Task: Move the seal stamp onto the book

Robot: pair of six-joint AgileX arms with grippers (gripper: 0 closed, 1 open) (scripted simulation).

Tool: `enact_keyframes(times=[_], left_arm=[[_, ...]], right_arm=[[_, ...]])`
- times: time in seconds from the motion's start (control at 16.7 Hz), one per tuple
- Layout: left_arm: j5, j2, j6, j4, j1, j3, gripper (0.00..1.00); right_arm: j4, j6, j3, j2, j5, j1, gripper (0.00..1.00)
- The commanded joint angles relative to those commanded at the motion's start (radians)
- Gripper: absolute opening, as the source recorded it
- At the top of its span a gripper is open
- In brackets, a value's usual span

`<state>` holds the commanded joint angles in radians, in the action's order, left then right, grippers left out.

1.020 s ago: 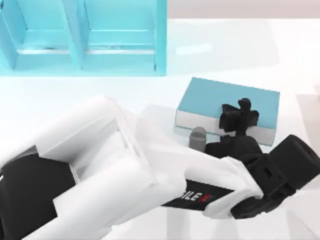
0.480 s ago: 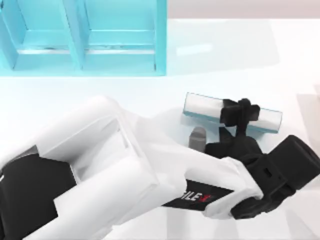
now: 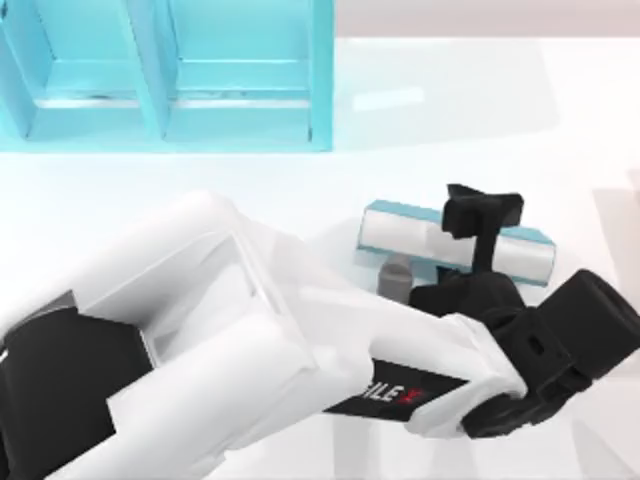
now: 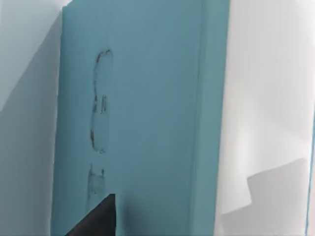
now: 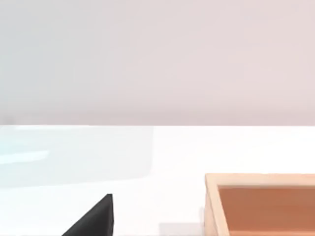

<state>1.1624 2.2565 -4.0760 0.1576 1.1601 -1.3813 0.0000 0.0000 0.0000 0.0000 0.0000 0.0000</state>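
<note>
Oddly, the book (image 3: 455,245) is tipped up on the desk (image 3: 450,110) right of centre in the top view, so that its white page edges face the camera and only thin teal strips of cover show along its far and near edges. The left claw (image 3: 482,212) sits at the book's upper edge, its black fingers (image 3: 497,207) reaching over the white pages and touching the book; whether they grip it or merely press on it cannot be told from above. In the left wrist view the teal cover (image 4: 142,118) stands very close to the camera, bearing a few faint dark smudges, with one dark fingertip (image 4: 96,219) at the frame's lower edge. A small grey cylinder (image 3: 397,275) stands just beside the book's near side, touching the black wrist of the left arm (image 3: 250,340), which stretches from the lower left across the desk. Behind, at the top left, stands a light-blue shelf unit (image 3: 165,75) with open compartments. The right wrist view shows the white desk, a wooden tray (image 5: 261,204) and one dark fingertip (image 5: 96,219) of the right claw; how far that claw is open cannot be told.
</note>
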Motion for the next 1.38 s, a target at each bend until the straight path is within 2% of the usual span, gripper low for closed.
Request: enact_keyframes(times=[0.24, 0.42, 0.6, 1.02, 1.2, 1.38], left_arm=[[0.002, 0.001, 0.012, -0.014, 0.005, 0.001, 1.00], [0.019, 0.005, 0.102, -0.111, 0.033, -0.006, 1.00], [0.045, 0.009, 0.280, -0.302, 0.086, -0.025, 1.00], [0.103, 0.003, 0.830, -0.927, 0.256, -0.105, 1.00], [0.123, 0.000, 0.983, -1.084, 0.315, -0.134, 1.00], [0.134, 0.001, 1.042, -1.145, 0.341, -0.148, 1.00]], right_arm=[[0.000, 0.000, 0.000, 0.000, 0.000, 0.000, 1.00], [0.000, 0.000, 0.000, 0.000, 0.000, 0.000, 1.00], [0.000, 0.000, 0.000, 0.000, 0.000, 0.000, 1.00], [0.000, 0.000, 0.000, 0.000, 0.000, 0.000, 1.00], [0.000, 0.000, 0.000, 0.000, 0.000, 0.000, 1.00], [0.000, 0.000, 0.000, 0.000, 0.000, 0.000, 1.00]])
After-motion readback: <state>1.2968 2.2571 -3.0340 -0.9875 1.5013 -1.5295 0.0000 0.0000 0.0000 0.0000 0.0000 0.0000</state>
